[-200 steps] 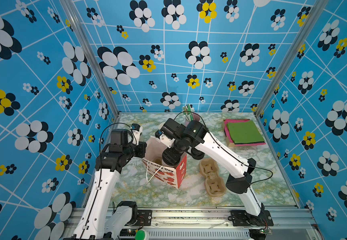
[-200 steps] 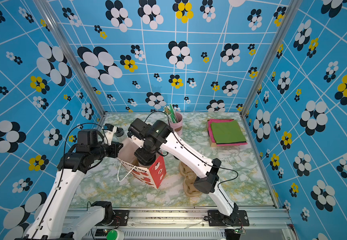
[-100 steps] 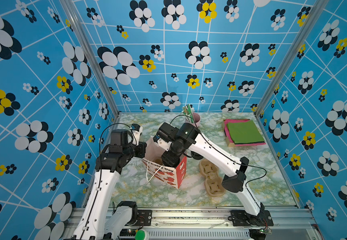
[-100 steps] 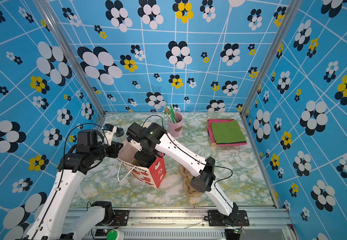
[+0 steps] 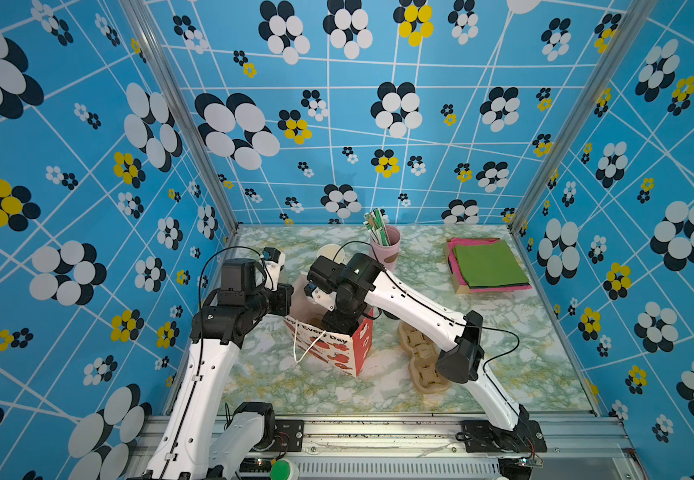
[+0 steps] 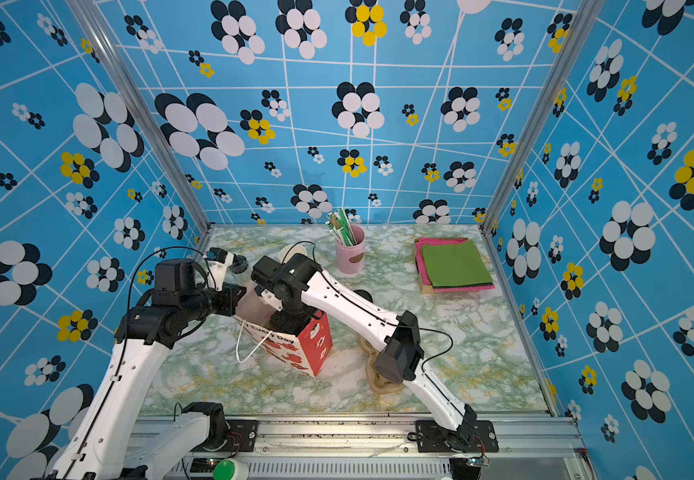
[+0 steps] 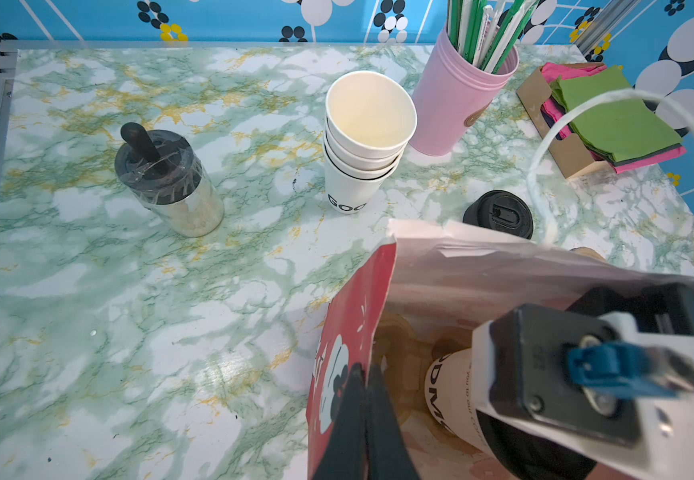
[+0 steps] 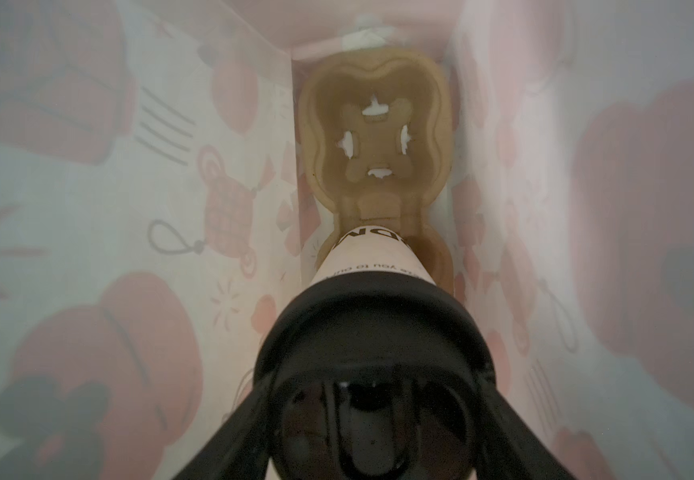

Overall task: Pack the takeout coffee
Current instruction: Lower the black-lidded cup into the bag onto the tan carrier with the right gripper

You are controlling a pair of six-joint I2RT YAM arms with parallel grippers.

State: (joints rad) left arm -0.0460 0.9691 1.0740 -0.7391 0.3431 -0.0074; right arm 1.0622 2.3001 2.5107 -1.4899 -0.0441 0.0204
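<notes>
The takeout coffee (image 8: 372, 257), a white cup with dark lettering and a black lid, hangs inside the red and white paper bag (image 5: 337, 349). My right gripper (image 8: 374, 374) is shut on its lid, one finger on either side. The cup's base is at the nearer pocket of a brown cup carrier (image 8: 316, 137) lying on the bag's bottom; I cannot tell if it is seated. The left wrist view shows the cup (image 7: 449, 390) deep in the bag. My left gripper (image 7: 364, 370) is shut on the bag's red side wall (image 7: 357, 299) at its rim.
Behind the bag stand a stack of lidless white cups (image 7: 366, 141), a pink cup of straws (image 7: 457, 95), a black pile of lids (image 7: 499, 214) and a taped jar (image 7: 170, 183). Napkins (image 5: 486, 266) lie at the back right. Brown carriers (image 5: 424, 361) lie right of the bag.
My right wrist has moved straight down, taking the cup deeper into the bag. The left arm has held still on the bag's wall.
</notes>
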